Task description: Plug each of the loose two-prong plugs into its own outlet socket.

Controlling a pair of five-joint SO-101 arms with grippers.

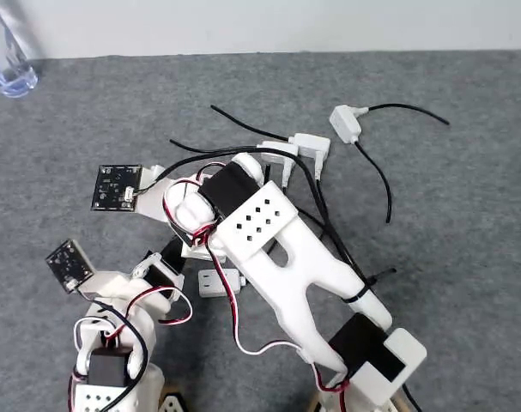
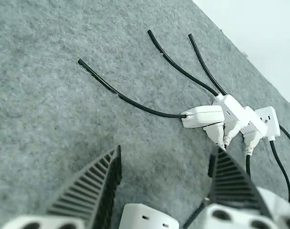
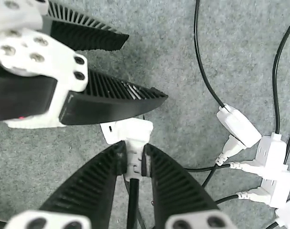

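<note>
In the right wrist view my right gripper (image 3: 134, 148) is shut on a white two-prong plug (image 3: 134, 162) whose black cord runs back between the fingers. The plug's front meets a small white outlet socket (image 3: 128, 130) on the grey mat. My left gripper (image 3: 145, 69) is open just beyond it, one black finger over the socket. From the left wrist, the left gripper (image 2: 166, 157) stands open with that socket (image 2: 145, 217) at its base. Another white plug (image 2: 204, 116) lies farther off beside a joined cluster of sockets (image 2: 262, 119). A plug joined to its socket lies at the back right.
Black cords (image 1: 376, 176) trail across the grey felt mat (image 1: 466, 257). The right arm's white body (image 1: 277, 249) covers the middle of the table. Two camera boards (image 1: 116, 186) sit on the left. A clear bottle (image 1: 7, 69) stands at the far left corner.
</note>
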